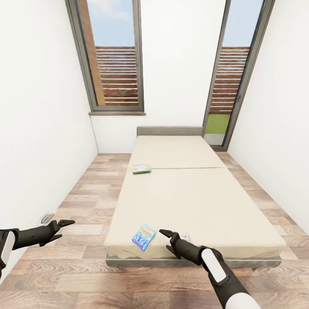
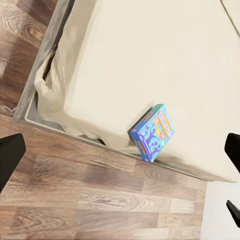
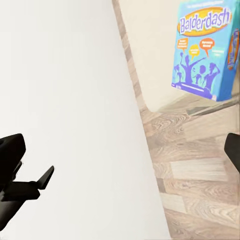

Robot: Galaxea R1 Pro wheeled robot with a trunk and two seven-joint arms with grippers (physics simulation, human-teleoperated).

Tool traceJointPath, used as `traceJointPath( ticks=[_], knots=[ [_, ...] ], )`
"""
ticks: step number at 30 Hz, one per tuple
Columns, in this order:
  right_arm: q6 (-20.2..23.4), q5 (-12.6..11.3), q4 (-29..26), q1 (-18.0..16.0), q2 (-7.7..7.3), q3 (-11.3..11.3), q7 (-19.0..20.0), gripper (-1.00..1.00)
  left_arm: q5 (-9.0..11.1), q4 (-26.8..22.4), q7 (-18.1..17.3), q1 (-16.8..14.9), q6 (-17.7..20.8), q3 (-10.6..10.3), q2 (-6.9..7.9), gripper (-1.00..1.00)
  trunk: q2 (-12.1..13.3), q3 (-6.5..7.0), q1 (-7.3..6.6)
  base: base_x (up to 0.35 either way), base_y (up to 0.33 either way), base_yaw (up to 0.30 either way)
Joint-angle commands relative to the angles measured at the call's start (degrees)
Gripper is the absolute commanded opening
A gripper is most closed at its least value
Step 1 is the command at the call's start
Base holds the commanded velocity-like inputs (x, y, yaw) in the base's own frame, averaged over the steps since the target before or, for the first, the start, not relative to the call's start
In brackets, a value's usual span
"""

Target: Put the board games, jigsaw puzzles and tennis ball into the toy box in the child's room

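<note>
head view first: you are facing the bed (image 1: 189,193), which is stretching away toward twelve o'clock between two tall windows (image 1: 113,56). a blue "balderdash" board game (image 1: 143,236) is lying near the mattress edge at six o'clock, and a white-green board game (image 1: 141,169) is sitting on the bed by the seam, near the centre of your view. your left gripper (image 1: 64,226) is hovering over the floor (image 1: 86,189) at eight o'clock, jaws parted, gripping nothing. your right gripper (image 1: 168,239) is hanging just beside the blue box, apart from it; its jaw gap you cannot tell here.

left wrist view: the blue box is resting by the mattress corner, fingers (image 2: 10,157) spread wide.

right wrist view: the box is showing its printed lid, fingertips (image 3: 12,155) standing wide apart, empty.
</note>
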Motion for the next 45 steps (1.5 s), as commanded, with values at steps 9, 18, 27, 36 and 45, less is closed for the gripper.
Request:
traceJointPath(
  ticks=[9,18,27,36,45],
  knots=[
    [-3.2,-0.3,4.1,-0.2,0.69,-0.2,-0.1,1.00,0.2,0.0,0.0,0.0,0.4,0.1,-0.06,1.00,-3.7,-1.67,1.98,0.000,0.000,0.000],
    [-3.3,-3.1,4.5,-0.1,0.69,-0.3,0.1,1.00,0.2,0.0,0.0,0.0,0.4,0.0,-0.08,1.00,-7.3,-3.29,3.96,0.000,0.000,0.000],
    [-2.9,-7.4,4.6,-0.1,0.64,-0.3,-0.1,1.00,0.2,0.0,0.0,0.0,0.4,0.1,-0.08,1.00,-10.9,-4.91,5.93,0.000,0.000,0.000],
    [-2.7,-7.8,4.6,-0.1,0.76,-0.2,0.0,1.00,0.2,0.0,0.0,0.0,0.4,0.2,-0.05,1.00,-14.5,-6.52,7.91,0.000,0.000,0.000],
    [-2.5,-11.7,4.6,-0.1,1.44,-0.1,-0.1,1.00,0.3,0.0,0.0,0.0,0.4,0.3,0.01,1.00,-18.1,-8.14,9.89,0.000,0.000,0.000]
  ],
)
